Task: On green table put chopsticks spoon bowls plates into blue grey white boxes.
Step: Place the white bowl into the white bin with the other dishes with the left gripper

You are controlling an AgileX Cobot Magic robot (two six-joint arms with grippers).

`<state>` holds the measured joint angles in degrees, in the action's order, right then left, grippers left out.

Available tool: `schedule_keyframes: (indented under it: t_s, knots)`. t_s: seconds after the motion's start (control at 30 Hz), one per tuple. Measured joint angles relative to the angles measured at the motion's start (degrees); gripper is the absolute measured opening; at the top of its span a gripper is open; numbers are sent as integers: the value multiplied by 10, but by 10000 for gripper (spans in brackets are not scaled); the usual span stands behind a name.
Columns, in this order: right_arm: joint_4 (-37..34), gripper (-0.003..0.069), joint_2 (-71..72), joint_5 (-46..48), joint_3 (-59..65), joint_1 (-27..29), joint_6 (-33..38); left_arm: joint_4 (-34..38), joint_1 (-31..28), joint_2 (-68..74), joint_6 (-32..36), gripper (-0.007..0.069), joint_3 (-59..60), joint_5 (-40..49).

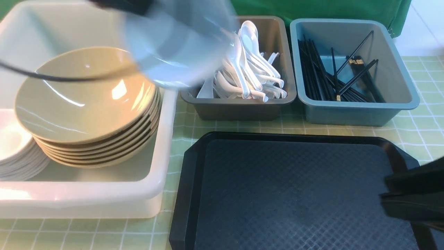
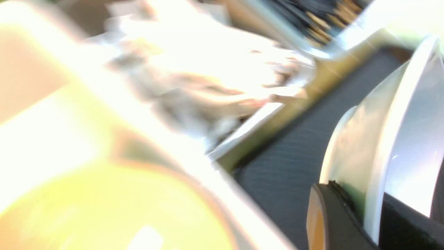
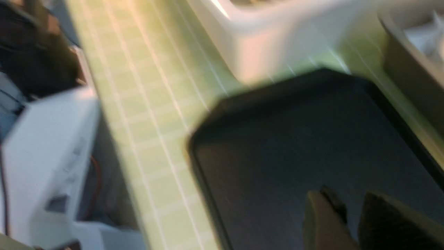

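My left gripper (image 2: 367, 215) clamps a white plate (image 2: 409, 121); the plate stack (image 1: 14, 152) in the white box (image 1: 86, 196) lies at eight o'clock. My right gripper (image 3: 347, 222) is narrow, empty.

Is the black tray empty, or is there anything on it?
Empty where visible: the tray shows only bare textured surface in the front view. Its near right corner is out of frame.

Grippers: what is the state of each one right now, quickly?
Left gripper: closed on a small white plate.
Right gripper: jaws slightly apart, holding nothing, above the black tray.
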<state>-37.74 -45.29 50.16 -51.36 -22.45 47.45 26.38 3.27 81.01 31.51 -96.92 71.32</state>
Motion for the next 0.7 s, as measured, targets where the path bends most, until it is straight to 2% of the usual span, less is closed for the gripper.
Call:
schedule_keyframes:
  t_s: [0.03, 0.1, 0.2, 0.23, 0.27, 0.3, 0.33, 0.4, 0.47, 0.57, 0.7]
  knots:
    - [-14, 173, -5, -2, 0, 0, 7, 12, -28, -12, -8, 15, 14, 1]
    - [-58, 173, -29, -4, -6, 0, 53, 51, -132, -48, -16, 15, 81, 2]
    - [-80, 173, -63, 4, -30, 0, 83, 123, -254, -77, -17, 15, 174, -9]
    - [-81, 173, -68, 7, -35, 0, 84, 135, -270, -80, -16, 15, 189, -15]
    - [-83, 173, -77, 12, -46, 0, 87, 168, -315, -88, -15, 15, 228, -36]
    - [-86, 173, -97, 26, -74, 0, 93, 234, -368, -98, -9, 15, 300, -87]
    - [-86, 173, -99, 30, -80, 0, 93, 240, -380, -99, -10, 15, 307, -87]
    - [-90, 173, -116, 54, -115, -2, 95, 290, -437, -106, -7, 15, 375, -142]
    - [-92, 171, -122, 66, -129, -11, 95, 308, -477, -108, -7, 15, 418, -196]
    - [-91, 153, -125, 77, -132, -24, 95, 304, -489, -108, -4, 15, 439, -231]
    - [-89, 48, -126, 94, -132, -37, 95, 273, -491, -109, 9, 15, 450, -294]
